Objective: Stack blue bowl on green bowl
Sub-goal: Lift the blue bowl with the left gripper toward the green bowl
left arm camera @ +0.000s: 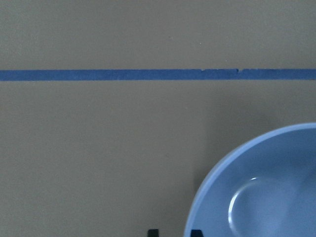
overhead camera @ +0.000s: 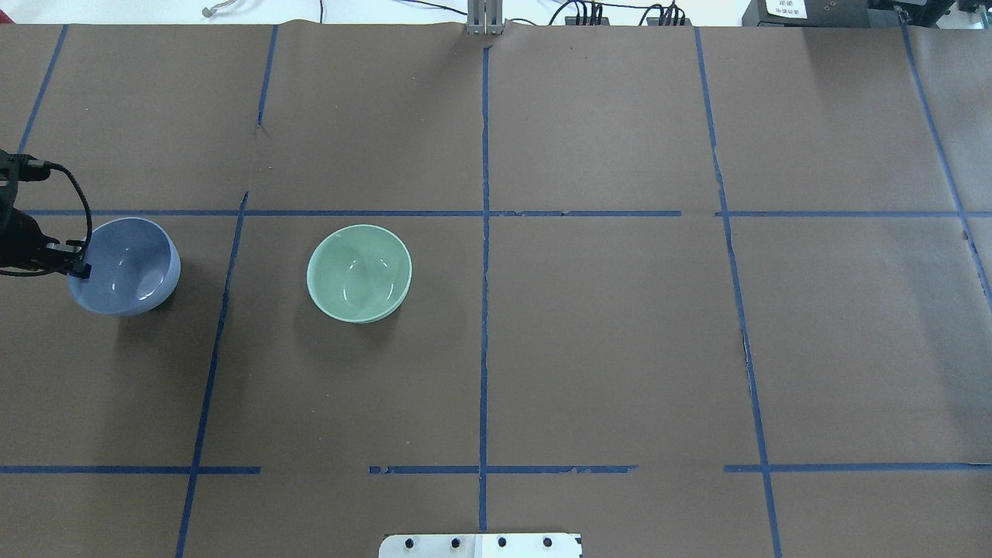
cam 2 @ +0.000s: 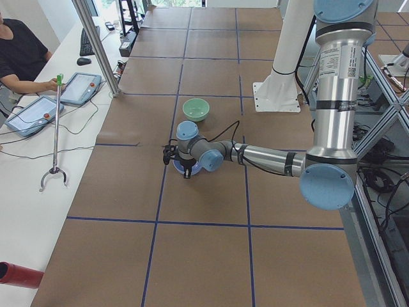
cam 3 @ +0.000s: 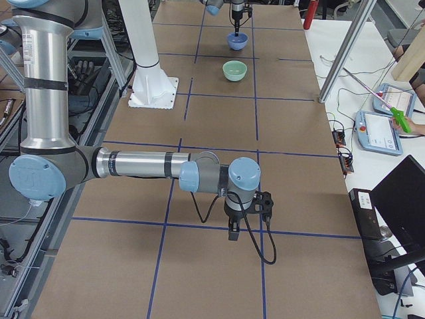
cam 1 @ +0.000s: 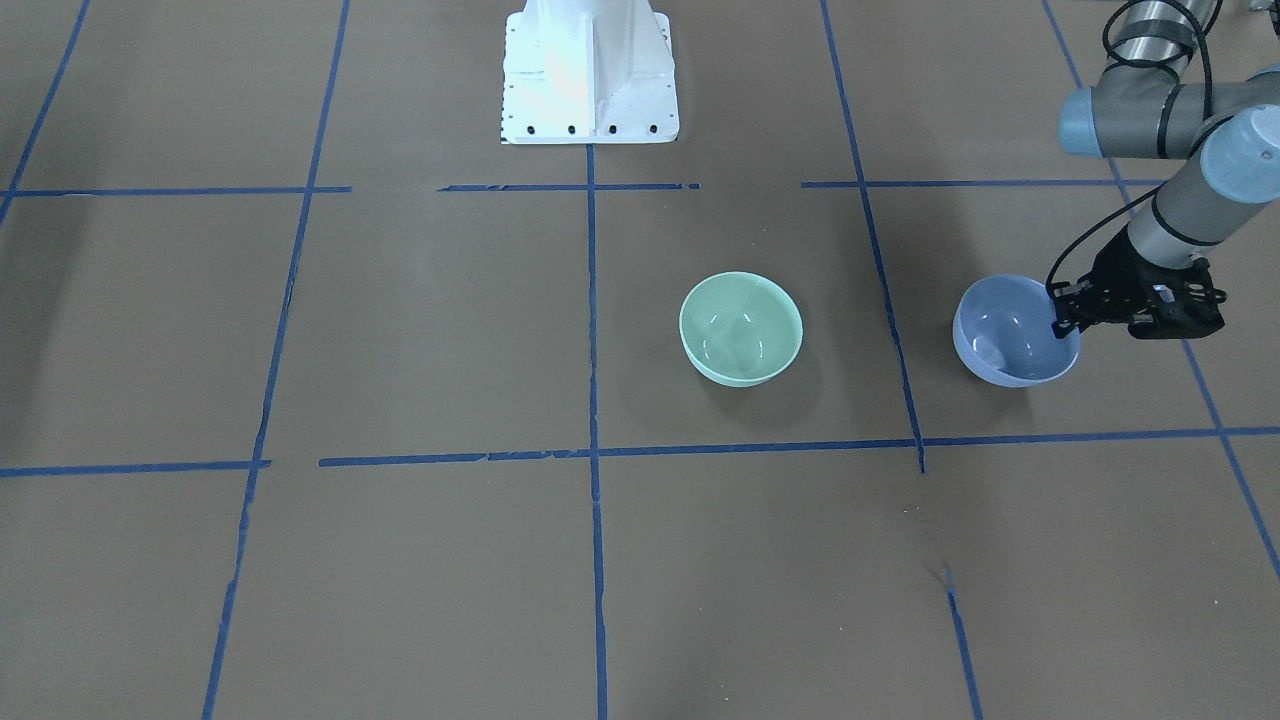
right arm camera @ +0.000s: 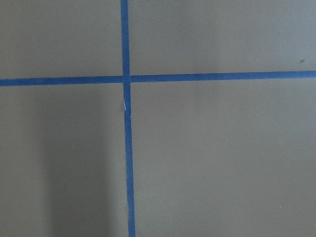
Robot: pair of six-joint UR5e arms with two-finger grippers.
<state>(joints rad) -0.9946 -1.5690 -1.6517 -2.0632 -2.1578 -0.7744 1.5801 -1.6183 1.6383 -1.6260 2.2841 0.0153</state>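
The blue bowl [cam 1: 1010, 345] is at the table's left side, also seen in the overhead view [overhead camera: 128, 267] and the left wrist view [left arm camera: 261, 192]. My left gripper [cam 1: 1062, 325] is at its outer rim, one finger inside and one outside, closing on the rim; the fingertips [left arm camera: 196, 232] show narrowly spaced. The bowl still rests on the table. The green bowl [cam 1: 740, 328] sits upright and empty a short way toward the table's middle [overhead camera: 359, 273]. My right gripper [cam 3: 234, 234] hovers low over bare table far to the right, and it is open.
Brown paper with blue tape lines [overhead camera: 484, 310] covers the table. The white robot base [cam 1: 590, 75] stands at the near edge. Operators' tablets and a grabber stick [cam 2: 57, 128] lie on the side bench beyond the far edge.
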